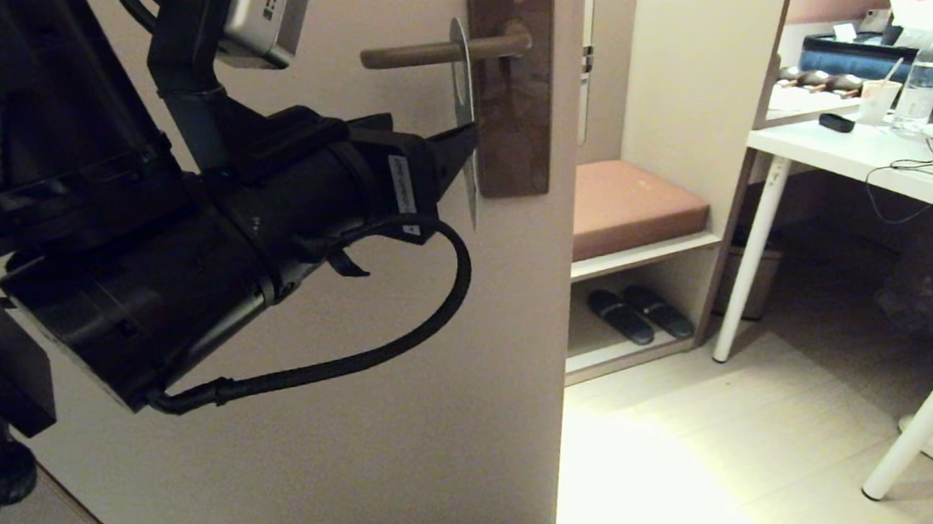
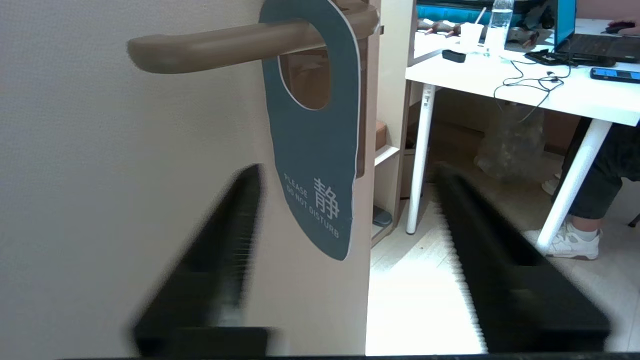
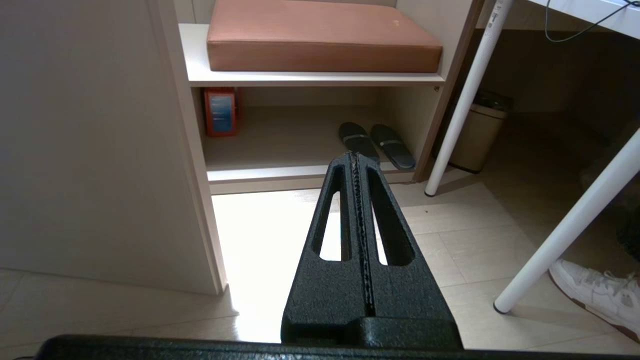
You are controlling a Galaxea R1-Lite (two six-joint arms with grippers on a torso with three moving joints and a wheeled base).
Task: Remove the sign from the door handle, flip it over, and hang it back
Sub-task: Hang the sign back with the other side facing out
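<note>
Sign (image 2: 315,150) hanging on door handle (image 2: 220,47), blue face outward; left gripper (image 2: 345,200) open astride it, apparently not touching, removal pending; right gripper (image 3: 356,165) closed, parked low.

Sign (image 2: 315,150) showing slate-blue face, white lettering, thin pale edge. Door handle (image 2: 220,47) showing dull bronze-brown; backplate (image 1: 514,120) looking darker brown. Left gripper (image 2: 345,235) and right gripper (image 3: 356,165) appearing matte black. Door (image 1: 378,407) looking pale beige. Cushion (image 3: 320,37) showing terracotta.
</note>
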